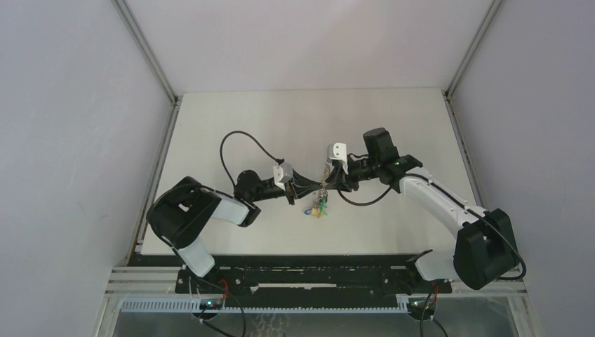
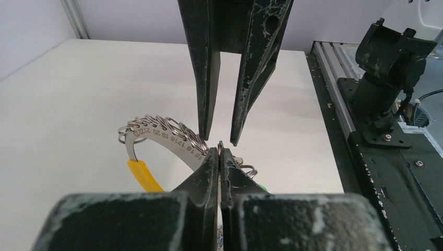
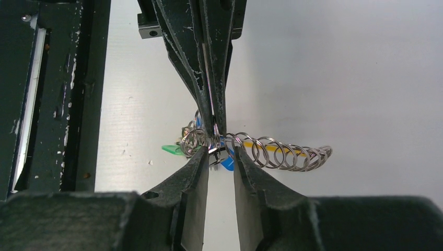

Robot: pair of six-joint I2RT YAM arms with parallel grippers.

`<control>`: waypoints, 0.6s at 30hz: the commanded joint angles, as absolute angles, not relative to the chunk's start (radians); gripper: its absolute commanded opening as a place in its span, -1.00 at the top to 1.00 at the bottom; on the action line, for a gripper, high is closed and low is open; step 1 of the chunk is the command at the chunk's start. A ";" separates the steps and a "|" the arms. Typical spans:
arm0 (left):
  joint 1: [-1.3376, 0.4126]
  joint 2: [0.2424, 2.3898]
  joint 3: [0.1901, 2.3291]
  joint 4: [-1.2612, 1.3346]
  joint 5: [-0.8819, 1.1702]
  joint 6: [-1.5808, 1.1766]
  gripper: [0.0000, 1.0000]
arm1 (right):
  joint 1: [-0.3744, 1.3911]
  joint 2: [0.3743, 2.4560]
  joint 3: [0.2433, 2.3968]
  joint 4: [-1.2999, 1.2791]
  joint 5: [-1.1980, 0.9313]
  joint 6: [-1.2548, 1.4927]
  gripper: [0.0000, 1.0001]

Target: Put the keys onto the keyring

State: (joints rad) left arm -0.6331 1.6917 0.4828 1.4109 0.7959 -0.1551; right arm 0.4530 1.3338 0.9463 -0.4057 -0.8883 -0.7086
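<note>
The keyring (image 2: pixel 172 137) is a silvery curved band with a yellow sleeve (image 2: pixel 142 175) and a row of small split rings (image 3: pixel 277 152). It hangs between the two grippers over the table's middle (image 1: pixel 321 191). Green (image 3: pixel 170 148) and blue (image 3: pixel 228 163) tags dangle below. My left gripper (image 2: pixel 220 150) is shut on one thin ring of the bunch; it also shows in the right wrist view (image 3: pixel 214 128). My right gripper (image 3: pixel 219 151) is open, its fingertips either side of that ring, facing the left one (image 2: pixel 219 138). I cannot make out the small black-headed key.
A black cable (image 1: pixel 242 140) loops over the table behind the left arm. The black base rail (image 1: pixel 316 270) runs along the near edge. The right arm's base (image 2: pixel 386 78) stands on it. White walls close in the table on three sides.
</note>
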 commanded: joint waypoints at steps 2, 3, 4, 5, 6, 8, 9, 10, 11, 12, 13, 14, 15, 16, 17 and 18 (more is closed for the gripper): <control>-0.630 1.639 0.472 1.471 0.791 -0.149 1.00 | 0.445 1.349 0.945 -0.352 -0.938 -0.688 0.55; -0.630 1.638 0.472 1.472 0.791 -0.147 1.00 | 0.445 1.353 0.945 -0.352 -0.942 -0.689 0.56; -0.630 1.637 0.471 1.471 0.791 -0.149 0.99 | 0.444 1.357 0.945 -0.354 -0.946 -0.690 0.57; -0.630 1.636 0.471 1.471 0.790 -0.149 1.00 | 0.442 1.359 0.945 -0.356 -0.950 -0.690 0.59; -0.630 1.636 0.472 1.471 0.789 -0.148 1.00 | 0.442 1.362 0.946 -0.359 -0.954 -0.692 0.60; -0.630 1.635 0.473 1.471 0.791 -0.149 0.99 | 0.442 1.367 0.945 -0.362 -0.958 -0.695 0.62; -0.630 1.634 0.473 1.471 0.793 -0.149 0.99 | 0.443 1.368 0.945 -0.363 -0.960 -0.695 0.65; -0.632 1.634 0.475 1.471 0.792 -0.150 1.00 | 0.441 1.370 0.945 -0.361 -0.961 -0.696 0.68; -0.632 1.634 0.474 1.471 0.793 -0.150 1.00 | 0.441 1.370 0.945 -0.361 -0.964 -0.696 0.73; -0.632 1.634 0.475 1.471 0.794 -0.150 1.00 | 0.439 1.371 0.945 -0.359 -0.967 -0.696 0.80; -0.633 1.633 0.475 1.471 0.794 -0.150 0.99 | 0.438 1.371 0.945 -0.357 -0.970 -0.697 0.86; -0.633 1.632 0.475 1.471 0.795 -0.150 1.00 | 0.437 1.370 0.945 -0.357 -0.971 -0.697 0.95; -0.634 1.630 0.475 1.471 0.794 -0.150 1.00 | 0.436 1.371 0.945 -0.358 -0.973 -0.697 1.00; -0.634 1.629 0.474 1.471 0.793 -0.149 0.99 | 0.434 1.373 0.945 -0.360 -0.974 -0.696 1.00; -0.634 1.625 0.471 1.471 0.792 -0.147 1.00 | 0.432 1.376 0.945 -0.364 -0.975 -0.698 1.00; -0.634 1.621 0.469 1.471 0.790 -0.146 1.00 | 0.428 1.379 0.945 -0.369 -0.975 -0.700 1.00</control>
State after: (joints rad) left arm -0.6334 1.6783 0.4828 1.4078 0.7963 -0.1547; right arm 0.4400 1.3746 0.9447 -0.3908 -0.9363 -0.6952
